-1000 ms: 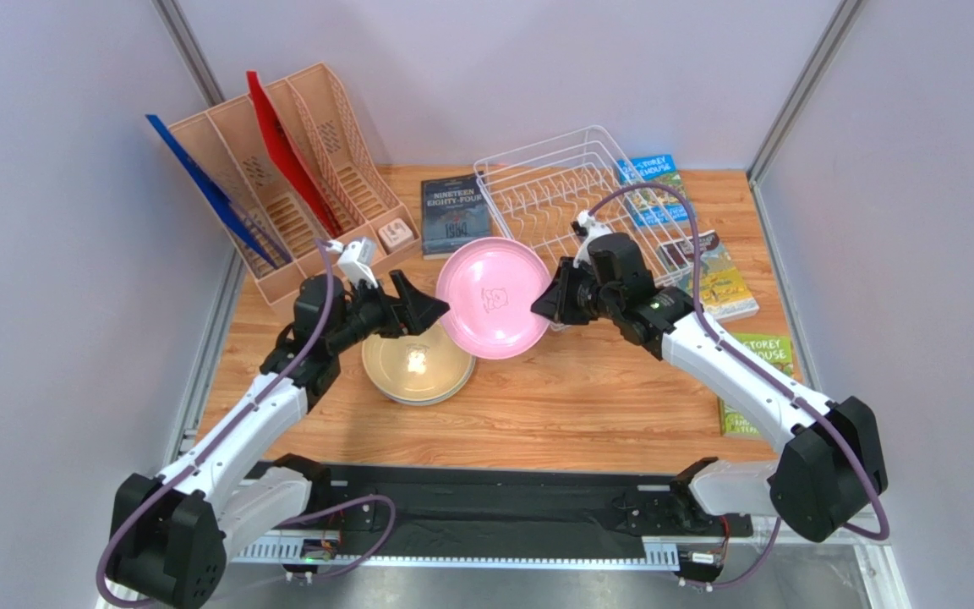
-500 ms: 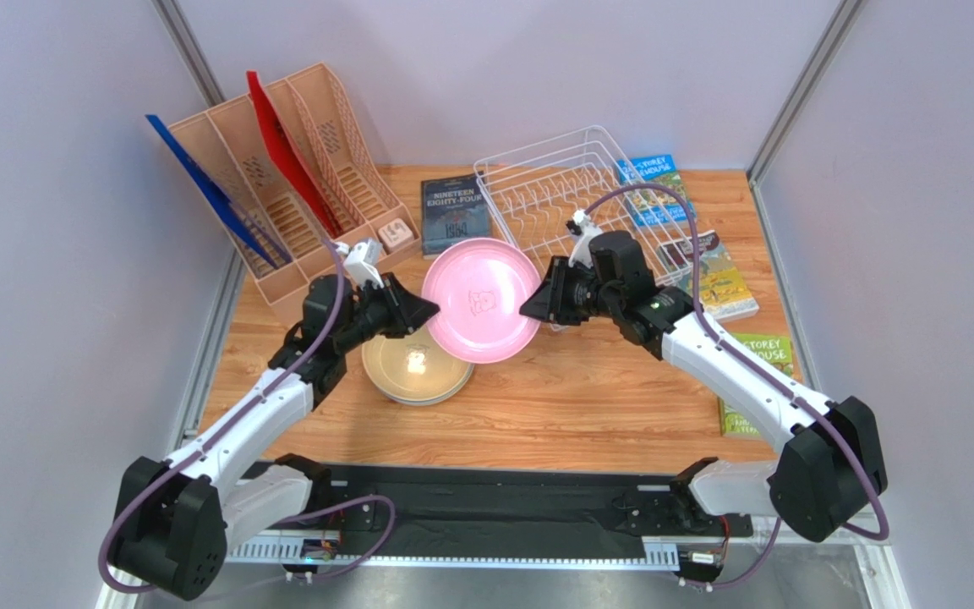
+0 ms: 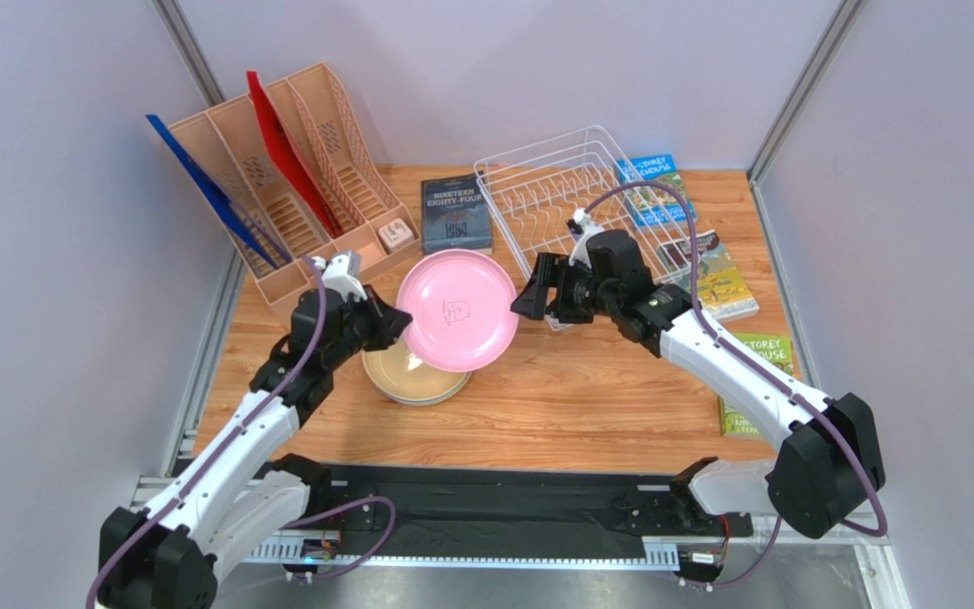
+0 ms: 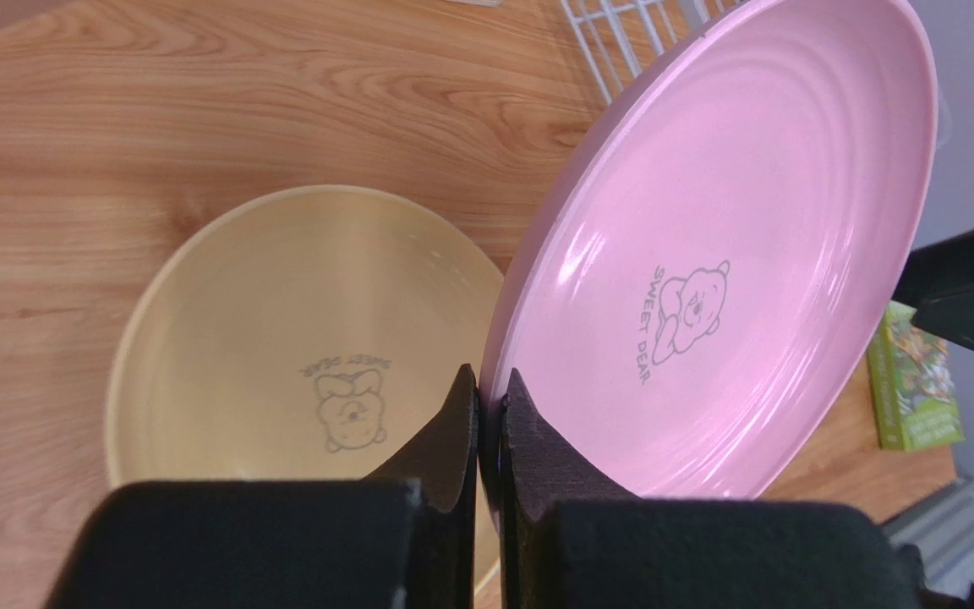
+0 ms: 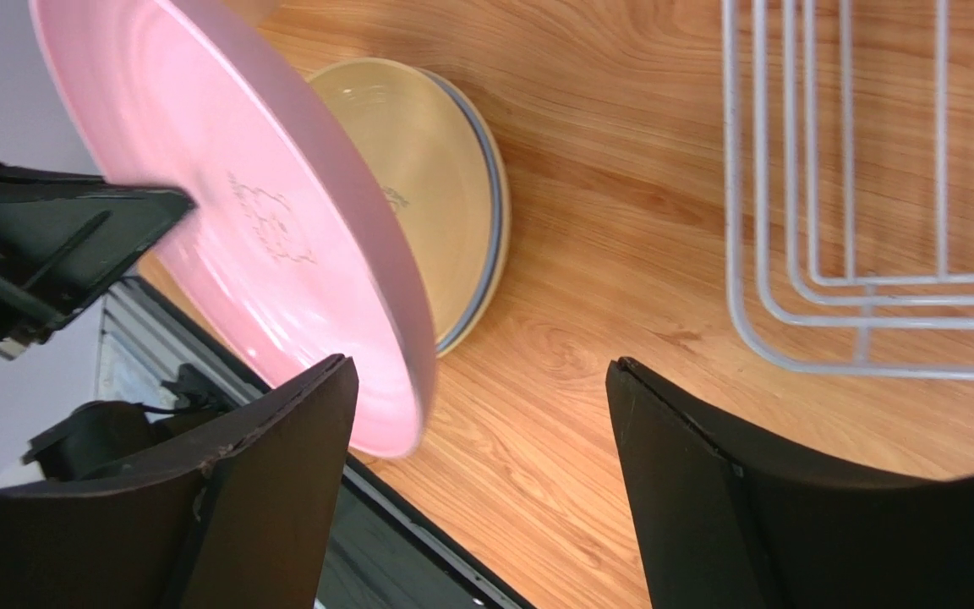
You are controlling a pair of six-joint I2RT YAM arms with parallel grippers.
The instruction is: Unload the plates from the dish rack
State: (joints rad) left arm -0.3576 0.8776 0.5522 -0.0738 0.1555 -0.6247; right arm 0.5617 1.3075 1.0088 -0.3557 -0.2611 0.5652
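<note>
Handover is what we see: the pink plate (image 3: 458,310), tilted in the air, now hangs from the left jaws, which have pinched shut on its rim since 1 second ago. The right jaws, clamped then, stand spread either side of the opposite rim. The plate has shifted left, away from the rack (image 3: 556,190), over the tan plate (image 3: 392,376) lying on the surface (image 3: 581,393).

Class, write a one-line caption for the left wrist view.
The left pincer clamps the pink plate by its rim, above the yellow plate.

Open tabletop (image 3: 607,387) (dish rack (image 3: 556,197) behind)
</note>
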